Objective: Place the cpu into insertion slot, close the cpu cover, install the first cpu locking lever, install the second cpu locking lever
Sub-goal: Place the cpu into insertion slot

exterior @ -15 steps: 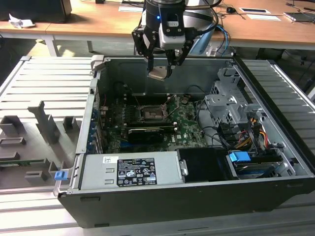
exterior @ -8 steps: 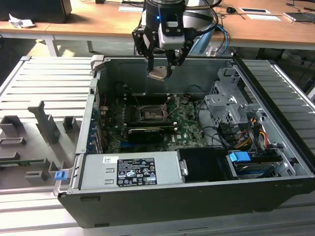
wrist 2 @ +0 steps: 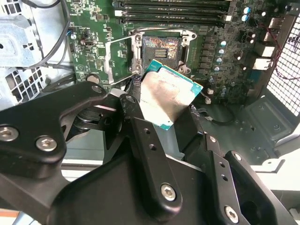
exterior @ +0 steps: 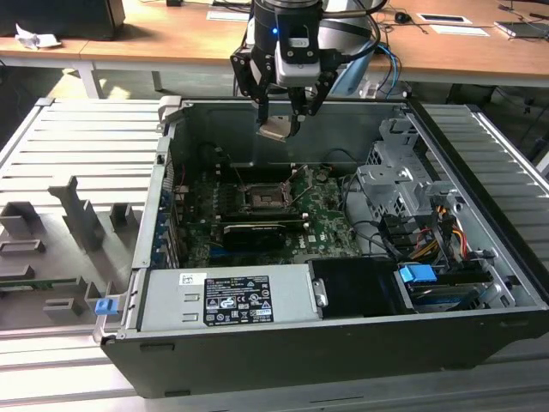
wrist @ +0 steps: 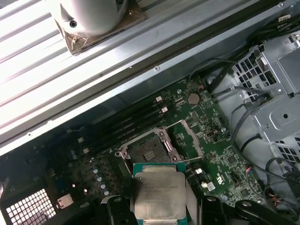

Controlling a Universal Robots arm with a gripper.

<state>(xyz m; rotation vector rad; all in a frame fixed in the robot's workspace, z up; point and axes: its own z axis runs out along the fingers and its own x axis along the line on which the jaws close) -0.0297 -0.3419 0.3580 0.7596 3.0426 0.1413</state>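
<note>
Cpu (exterior: 278, 129) hangs in the air, pinched by its edges between the closed-in fingers of the gripper (exterior: 281, 118), tilted, well above the board (exterior: 330, 225). The arm comes straight down from the top of the exterior view with its wrist upright, over the back half of the open case (exterior: 343, 352).

From the exterior view's left to its right: a grey ribbed tray (exterior: 77, 146) with upright fixtures, then the case with a grey power supply (exterior: 227, 296) along its near edge, the slot (exterior: 262, 199) mid-board under the gripper, and a metal drive cage (exterior: 386, 184).

The second wrist view brings close detail: the cpu (wrist 2: 166, 96) shows its silvery face between black fingers (wrist 2: 140, 136). Beyond it lies the slot (wrist 2: 161, 47), contacts bare. The cover (wrist 2: 107, 58) is swung open beside it.

In the first wrist view the cpu (wrist: 159, 192) sits just short of the slot (wrist: 149, 151).
</note>
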